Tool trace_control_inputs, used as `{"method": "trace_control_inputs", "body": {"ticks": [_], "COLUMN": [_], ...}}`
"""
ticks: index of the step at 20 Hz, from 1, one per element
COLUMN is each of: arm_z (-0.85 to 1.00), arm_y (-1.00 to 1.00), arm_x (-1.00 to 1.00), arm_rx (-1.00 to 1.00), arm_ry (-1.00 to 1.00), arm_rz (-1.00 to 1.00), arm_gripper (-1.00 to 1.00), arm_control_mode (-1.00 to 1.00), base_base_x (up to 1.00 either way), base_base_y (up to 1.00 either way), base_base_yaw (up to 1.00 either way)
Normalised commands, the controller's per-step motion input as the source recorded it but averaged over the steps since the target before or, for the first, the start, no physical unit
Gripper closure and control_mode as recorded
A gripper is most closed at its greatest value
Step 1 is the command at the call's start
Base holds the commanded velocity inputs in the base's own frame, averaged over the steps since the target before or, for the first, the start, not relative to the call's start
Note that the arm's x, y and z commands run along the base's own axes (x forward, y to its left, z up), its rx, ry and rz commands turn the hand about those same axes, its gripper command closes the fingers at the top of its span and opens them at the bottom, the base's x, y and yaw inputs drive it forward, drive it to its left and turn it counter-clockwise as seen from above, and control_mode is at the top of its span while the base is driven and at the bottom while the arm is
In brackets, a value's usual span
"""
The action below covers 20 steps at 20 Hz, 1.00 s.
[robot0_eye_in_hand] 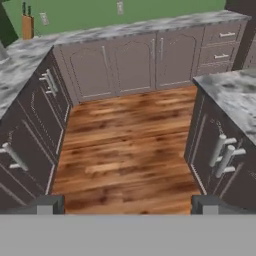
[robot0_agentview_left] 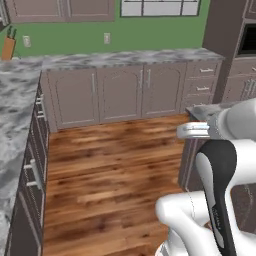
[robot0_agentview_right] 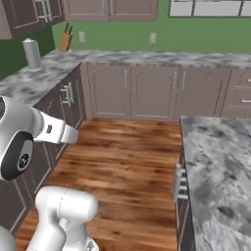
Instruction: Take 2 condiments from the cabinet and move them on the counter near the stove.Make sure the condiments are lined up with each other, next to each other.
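My gripper is open, its two dark fingertips wide apart with nothing between them. It looks down over a wooden floor between runs of low taupe cabinets. Grey-and-white marble counter tops these cabinets along the back wall and the left side, and a marble slab lies close on the right. The condiments, the cabinet with the shelf niche and the stove are out of view.
A knife block and a grey roll stand on the far left counter. A tall dark unit with a black appliance rises at the far right. Silver door handles stick out from the near right cabinet.
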Motion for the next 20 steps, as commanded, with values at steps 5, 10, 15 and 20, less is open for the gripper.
{"method": "trace_control_inputs", "body": {"ticks": [5, 10, 15, 20], "arm_z": [0.0, 0.0, 0.0, 0.0], "arm_y": [0.0, 0.0, 0.0, 0.0], "arm_x": [0.0, 0.0, 0.0, 0.0], "arm_rx": [0.0, 0.0, 0.0, 0.0], "arm_ry": [0.0, 0.0, 0.0, 0.0], "arm_rz": [0.0, 0.0, 0.0, 0.0], "arm_gripper": [-1.0, -1.0, -1.0, -1.0], "arm_control_mode": [1.0, 1.0, 1.0, 1.0], "base_base_x": [1.0, 1.0, 1.0, 1.0], "base_base_y": [0.27, 0.46, 0.45, 0.39], "base_base_yaw": [-0.25, -0.2, -0.22, -0.31]}}
